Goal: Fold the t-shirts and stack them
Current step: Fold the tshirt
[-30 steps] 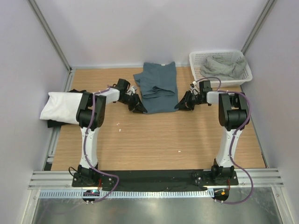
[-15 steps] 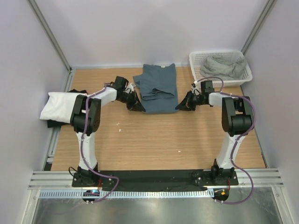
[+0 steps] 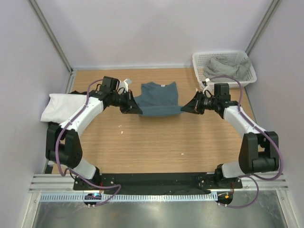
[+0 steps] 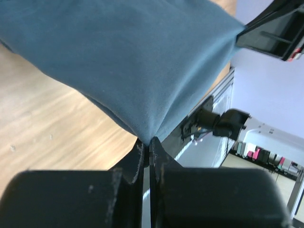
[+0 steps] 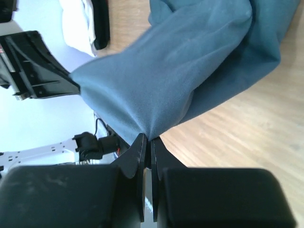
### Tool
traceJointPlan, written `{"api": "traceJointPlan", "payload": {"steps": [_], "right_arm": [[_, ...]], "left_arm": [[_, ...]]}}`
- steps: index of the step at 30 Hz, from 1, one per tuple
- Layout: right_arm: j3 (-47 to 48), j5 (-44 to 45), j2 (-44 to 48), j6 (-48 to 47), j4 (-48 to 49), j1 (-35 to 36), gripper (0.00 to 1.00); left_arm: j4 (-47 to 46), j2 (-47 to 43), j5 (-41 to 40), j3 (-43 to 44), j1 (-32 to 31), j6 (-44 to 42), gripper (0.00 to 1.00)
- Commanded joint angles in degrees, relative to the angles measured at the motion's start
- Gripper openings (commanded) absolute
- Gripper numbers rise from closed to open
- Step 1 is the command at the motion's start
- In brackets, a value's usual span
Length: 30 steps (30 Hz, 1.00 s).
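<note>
I count four t-shirts, two grippers and one basket. The slate-blue t-shirt [image 3: 158, 97] is at the middle of the table [image 3: 156, 142], towards the far side. Its near edge is pulled taut between my two arms. The left gripper [image 3: 134, 108] is clenched on the shirt's left corner, and in its wrist view the cloth fans out from the tight pinch. The right gripper [image 3: 186, 107] is clamped on the opposite corner in the same way, its jaws nipped together on a fold of blue cloth. The white t-shirt [image 3: 61, 107] lies folded at the table's left edge, on top of the black t-shirt [image 3: 52, 126], which shows only as a dark sliver underneath. The grey-green t-shirt [image 3: 227, 68] sits crumpled inside the white mesh basket [image 3: 198, 71] at the far right corner.
</note>
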<state>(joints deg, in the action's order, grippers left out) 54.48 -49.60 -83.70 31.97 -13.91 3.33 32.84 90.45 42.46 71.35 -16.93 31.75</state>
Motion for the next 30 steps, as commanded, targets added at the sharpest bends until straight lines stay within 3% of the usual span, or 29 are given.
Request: {"api": "traceJointPlan", "payload": {"steps": [1,7,12,19,26,27,29,30], "right_arm": [[-3.93,1.09,5.65,2.92,-0.50,-0.61,0.01],[-3.77,1.61,10.05,0.73,-4.63,-0.26,0.01],[1.13,2.06,8.30,0.73,-3.67,-0.34,0.01],[14.41,2.67,-5.13,1.26,1.95,-0.26,0.01],[31.11,4.08,-25.96,0.65,7.48,0.00,0.02],[35.04,4.95,-30.08,0.47,7.76,0.27,0.04],[39.37,7.14,-33.97,-0.14,8.81,0.62,0.26],[44.78,7.41,-36.33,-0.85,8.12,0.71,0.44]], "left_arm": [[3.46,-5.98,-1.76,-4.98,0.58,-1.78,0.00],[4.69,-11.00,-2.03,-8.60,1.10,-2.04,0.00],[3.73,-7.93,-2.12,-2.28,2.86,-2.13,0.00],[3.81,7.60,-1.94,13.80,4.80,-4.41,0.00],[-0.58,24.38,-3.95,28.02,6.20,-4.50,0.00],[-2.06,26.07,-5.01,29.62,6.21,-4.33,0.00],[-2.60,28.36,-8.34,34.44,6.29,-4.41,0.00],[-2.52,28.72,-11.75,35.86,6.03,-5.63,0.17]]}}
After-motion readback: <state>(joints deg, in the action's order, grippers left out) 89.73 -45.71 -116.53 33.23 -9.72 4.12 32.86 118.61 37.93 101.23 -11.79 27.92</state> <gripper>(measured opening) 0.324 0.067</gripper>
